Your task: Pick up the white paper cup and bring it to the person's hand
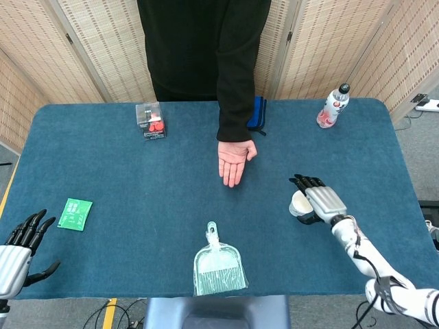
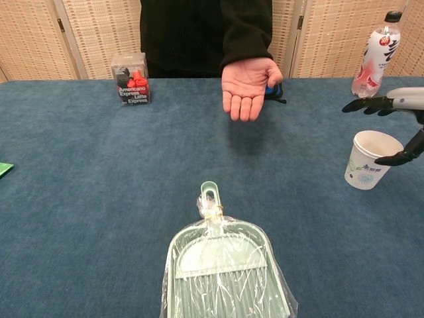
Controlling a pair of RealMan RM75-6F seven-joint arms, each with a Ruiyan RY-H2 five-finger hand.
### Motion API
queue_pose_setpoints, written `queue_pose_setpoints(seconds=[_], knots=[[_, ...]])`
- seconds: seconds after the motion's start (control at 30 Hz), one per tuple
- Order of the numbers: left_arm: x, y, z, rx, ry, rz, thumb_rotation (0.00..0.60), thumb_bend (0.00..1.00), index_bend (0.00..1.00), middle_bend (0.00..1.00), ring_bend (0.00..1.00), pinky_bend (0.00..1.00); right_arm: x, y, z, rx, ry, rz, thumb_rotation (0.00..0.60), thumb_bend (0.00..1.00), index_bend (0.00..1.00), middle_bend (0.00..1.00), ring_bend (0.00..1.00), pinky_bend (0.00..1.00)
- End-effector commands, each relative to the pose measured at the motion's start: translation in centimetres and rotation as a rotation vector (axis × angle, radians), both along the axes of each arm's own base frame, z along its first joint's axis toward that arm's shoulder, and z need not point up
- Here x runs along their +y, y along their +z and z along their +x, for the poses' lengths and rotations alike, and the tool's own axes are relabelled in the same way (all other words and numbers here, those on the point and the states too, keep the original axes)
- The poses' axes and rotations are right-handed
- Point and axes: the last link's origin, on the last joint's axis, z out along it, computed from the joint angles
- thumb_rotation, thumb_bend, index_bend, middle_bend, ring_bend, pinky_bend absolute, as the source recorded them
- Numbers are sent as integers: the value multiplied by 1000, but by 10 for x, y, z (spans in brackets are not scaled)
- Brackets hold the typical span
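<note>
Blue-covered table (image 1: 103, 151), viewed from above. White paper cup (image 1: 299, 205) upright right of centre, largely covered by right hand (image 1: 319, 201); fingers extended over the rim, thumb beside the cup wall; actual grip cannot be confirmed. Left hand (image 1: 19, 245) at lower left table edge, fingers apart, holding nothing. Person's hand (image 1: 233, 161) palm up at centre, well apart from cup. Wrapped dustpan (image 1: 219, 264) at near edge. Green packet (image 1: 75, 214) near left hand. Clear box with red contents (image 1: 150, 120) far left. Bottle (image 1: 333, 106) standing far right. Blue item (image 1: 257, 114) behind person's sleeve.
</note>
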Motion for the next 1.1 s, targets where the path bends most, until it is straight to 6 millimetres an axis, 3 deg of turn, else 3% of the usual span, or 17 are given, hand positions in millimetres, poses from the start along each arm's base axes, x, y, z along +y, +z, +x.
queue_pose_setpoints(seconds=[0.03,0.13,0.2,0.3,0.37,0.57,0.73,0.9,1.1], knots=[[0,1,-1,-1,3,1,600,269,98,0,0,174,-4,-7,0,14,0,9,600,201,0,0,0,0],[0,1,-1,1,6,3,600,269,98,0,0,174,-5,-9,-2,37,0,3,600,223,0,34,4,5],[-1,1,-1,-1,8,3,600,269,98,0,0,173,-5,-11,-4,53,2,1,600,256,0,102,50,89],[-1,1,-2,0,9,4,600,269,98,0,0,174,-4,-16,-9,78,9,-17,600,326,44,216,190,339],[-2,1,-1,1,10,5,600,269,98,0,0,173,-4,-18,-11,92,9,-23,600,388,155,314,290,457],[-5,2,-1,3,6,10,600,269,98,0,0,174,-4,-15,-7,76,17,-67,600,452,263,364,349,520],[-5,1,0,2,2,6,600,269,98,0,0,174,0,11,25,14,85,-150,600,451,263,364,349,520],[-3,0,1,-9,-5,-6,600,269,98,0,0,174,-6,39,83,-72,176,-229,600,444,263,364,349,520],[1,2,0,-22,-3,-13,600,269,98,0,0,174,-34,42,136,-128,224,-273,600,428,263,364,349,520]])
